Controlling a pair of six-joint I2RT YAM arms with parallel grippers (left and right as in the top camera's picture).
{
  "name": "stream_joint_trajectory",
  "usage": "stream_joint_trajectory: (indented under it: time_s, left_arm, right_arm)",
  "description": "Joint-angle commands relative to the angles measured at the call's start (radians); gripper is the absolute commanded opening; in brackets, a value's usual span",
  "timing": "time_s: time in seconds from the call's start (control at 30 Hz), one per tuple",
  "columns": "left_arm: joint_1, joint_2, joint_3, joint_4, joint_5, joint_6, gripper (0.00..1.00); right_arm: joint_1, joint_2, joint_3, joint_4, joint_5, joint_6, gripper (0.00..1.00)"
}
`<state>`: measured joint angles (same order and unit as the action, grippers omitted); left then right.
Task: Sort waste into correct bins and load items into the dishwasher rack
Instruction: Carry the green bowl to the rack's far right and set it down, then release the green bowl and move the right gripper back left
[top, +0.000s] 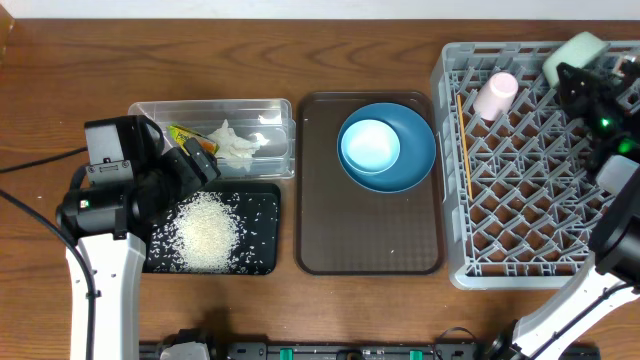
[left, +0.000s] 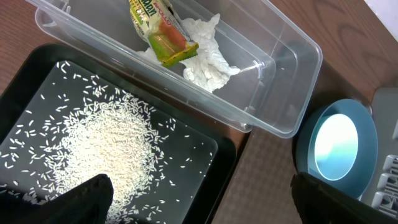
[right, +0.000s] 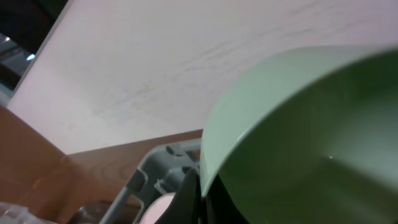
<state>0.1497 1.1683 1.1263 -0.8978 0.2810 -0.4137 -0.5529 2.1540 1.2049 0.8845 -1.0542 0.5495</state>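
waste (top: 235, 143) binned; cup (top: 496, 95), chopsticks (top: 463, 140) racked; right end effector (top: 578, 75) pinches green bowl (top: 575, 50) (left end effector (left: 202, 208) spread); plate (top: 412, 160), blue bowl (top: 370, 145) remain.

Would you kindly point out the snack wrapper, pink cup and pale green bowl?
snack wrapper (left: 160, 31), left wrist view, printed middle
pink cup (top: 496, 95), overhead view, side wall
pale green bowl (right: 298, 118), right wrist view, smooth wall below the rim

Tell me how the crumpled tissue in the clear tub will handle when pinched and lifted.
The crumpled tissue looks soft, so its folds would likely squash rather than resist. It is probably very light and unlikely to slip. The snack wrapper lies on it, so lifting may drag that along inside the clear tub.
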Motion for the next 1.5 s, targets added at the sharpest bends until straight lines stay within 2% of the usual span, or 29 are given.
stream_joint_trajectory:
  time_s: [0.0,0.23,0.33,0.5,0.87,1.13,1.33,1.47]
  left_arm:
    - [0.004,-0.010,0.002,-0.003,-0.013,0.013,0.94]
    - [0.004,-0.010,0.002,-0.003,-0.013,0.013,0.94]
    - [0.004,-0.010,0.002,-0.003,-0.013,0.013,0.95]
    - [0.004,-0.010,0.002,-0.003,-0.013,0.013,0.95]
    - [0.004,-0.011,0.002,-0.003,-0.013,0.013,0.95]
    - [0.004,-0.010,0.002,-0.003,-0.013,0.013,0.94]
    - [0.004,-0.011,0.002,-0.003,-0.013,0.013,0.95]
    - [0.004,-0.010,0.002,-0.003,-0.013,0.013,0.95]
  right_arm:
    - [-0.026,0.040,-0.003,-0.001,-0.095,0.071,0.01]
    - [-0.059,0.040,-0.003,0.006,-0.242,0.142,0.03]
    - [-0.069,0.040,-0.003,0.006,-0.274,0.177,0.18]
    - [-0.092,0.039,-0.003,0.007,-0.302,0.231,0.27]
    - [-0.125,0.035,-0.009,0.048,-0.320,0.404,0.32]
    - [-0.042,0.035,-0.009,0.303,-0.335,0.637,0.34]
    - [0.073,0.035,-0.009,0.694,-0.334,0.919,0.34]
    - [0.163,0.013,-0.009,0.692,-0.354,0.938,0.33]
